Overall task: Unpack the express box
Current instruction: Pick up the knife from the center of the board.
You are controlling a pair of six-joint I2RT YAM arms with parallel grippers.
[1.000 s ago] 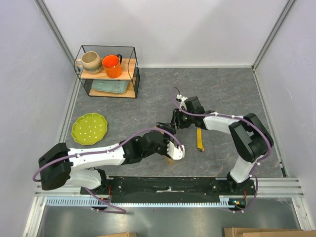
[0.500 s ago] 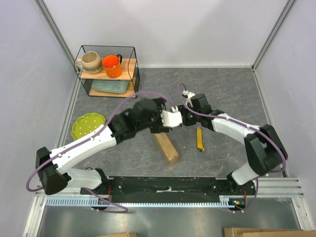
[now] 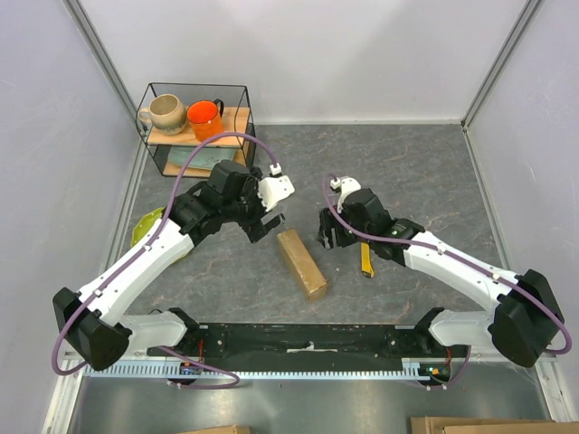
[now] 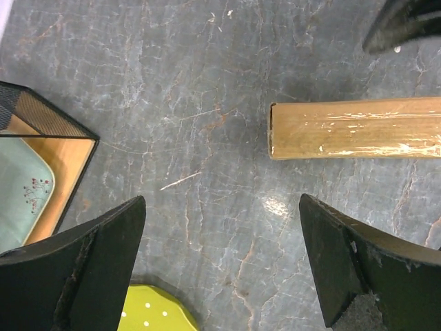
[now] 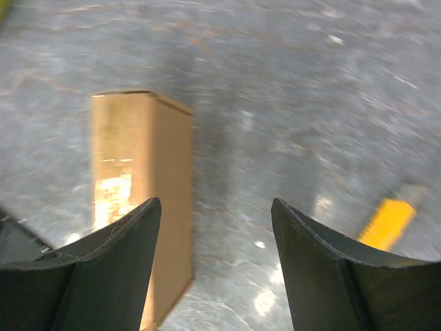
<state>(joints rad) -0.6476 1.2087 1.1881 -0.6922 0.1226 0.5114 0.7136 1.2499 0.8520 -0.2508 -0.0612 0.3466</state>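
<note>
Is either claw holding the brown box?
No, the express box lies free, with the left gripper and right gripper both apart from it.

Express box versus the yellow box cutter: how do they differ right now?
The express box is brown taped cardboard; the box cutter is yellow. The box is much broader and longer than the slim cutter. The box lies diagonally in the open; the cutter runs nearly straight front to back, its far end hidden under the right arm. Both rest flat on the table, unheld.
</note>
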